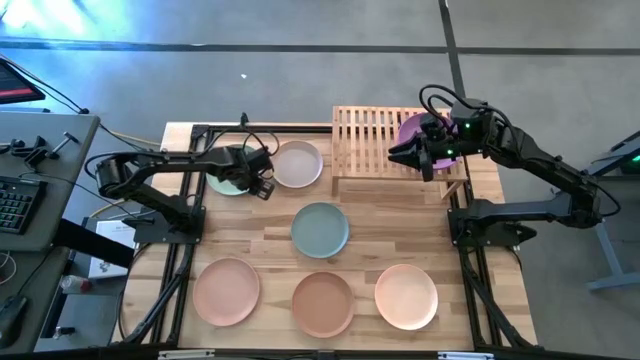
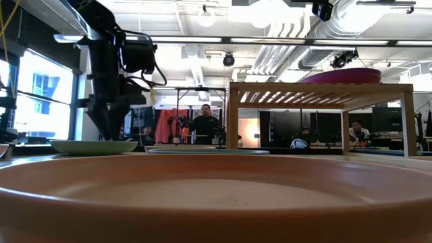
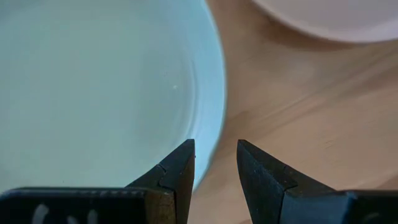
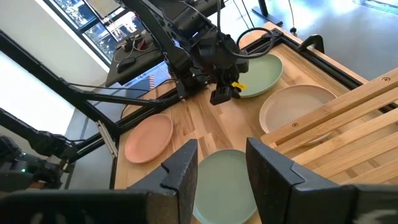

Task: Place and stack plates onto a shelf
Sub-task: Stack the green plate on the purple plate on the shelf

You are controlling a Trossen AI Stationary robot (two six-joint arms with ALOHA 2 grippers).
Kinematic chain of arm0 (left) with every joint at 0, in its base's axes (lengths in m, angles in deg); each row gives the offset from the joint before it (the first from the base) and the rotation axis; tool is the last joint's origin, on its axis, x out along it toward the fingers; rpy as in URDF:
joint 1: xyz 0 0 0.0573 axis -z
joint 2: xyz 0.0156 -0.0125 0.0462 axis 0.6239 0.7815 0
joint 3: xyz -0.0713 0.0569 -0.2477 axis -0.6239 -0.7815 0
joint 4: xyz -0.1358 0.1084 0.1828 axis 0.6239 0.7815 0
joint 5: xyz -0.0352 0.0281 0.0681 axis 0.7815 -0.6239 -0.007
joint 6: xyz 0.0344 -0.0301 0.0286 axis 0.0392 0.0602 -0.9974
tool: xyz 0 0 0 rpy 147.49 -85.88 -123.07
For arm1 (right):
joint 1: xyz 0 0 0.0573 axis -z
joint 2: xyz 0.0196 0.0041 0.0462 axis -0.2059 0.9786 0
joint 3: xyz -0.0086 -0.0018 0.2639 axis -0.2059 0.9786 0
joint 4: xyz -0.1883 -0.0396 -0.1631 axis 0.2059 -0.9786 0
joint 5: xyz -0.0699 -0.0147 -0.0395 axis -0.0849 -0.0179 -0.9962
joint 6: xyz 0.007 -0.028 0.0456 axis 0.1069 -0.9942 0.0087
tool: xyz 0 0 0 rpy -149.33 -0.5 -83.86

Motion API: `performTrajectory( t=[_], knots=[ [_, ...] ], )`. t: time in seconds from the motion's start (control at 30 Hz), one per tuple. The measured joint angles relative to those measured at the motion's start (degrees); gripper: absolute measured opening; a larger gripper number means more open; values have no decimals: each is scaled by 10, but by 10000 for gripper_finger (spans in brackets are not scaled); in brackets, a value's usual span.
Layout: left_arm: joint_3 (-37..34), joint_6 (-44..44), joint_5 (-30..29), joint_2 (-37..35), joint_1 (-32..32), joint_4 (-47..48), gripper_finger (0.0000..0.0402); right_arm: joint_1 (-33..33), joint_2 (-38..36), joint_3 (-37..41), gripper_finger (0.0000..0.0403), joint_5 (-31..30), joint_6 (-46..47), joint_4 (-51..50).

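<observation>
Left wrist view is showing the left gripper (image 3: 215,163), fingers spread, straddling the rim of the mint green plate (image 3: 93,87) lying at its nine o'clock, beside the shelf (image 1: 375,140).

Past our right claw (image 4: 221,165), its dark fingers parted, we see a round matte grey-teal plate (image 4: 227,186) on the plank tabletop (image 4: 205,127). The left claw (image 4: 222,93) hovers at a mint green plate (image 4: 258,74), beside a cream plate (image 4: 295,109) and the light-wood slatted shelf (image 4: 348,115).

Keyboard (image 1: 12,205) left; ppl (image 2: 205,123) in bkgd.
</observation>
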Motion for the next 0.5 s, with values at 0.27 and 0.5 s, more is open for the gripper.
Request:
performTrajectory(
  t=[0.27,0.5],
  knots=[
    [-11,-7,-4,0,0,-6,110,0,0,0,118,0,0,0],
    [-37,-3,10,0,0,-5,110,0,0,0,118,0,0,0]
  ],
)
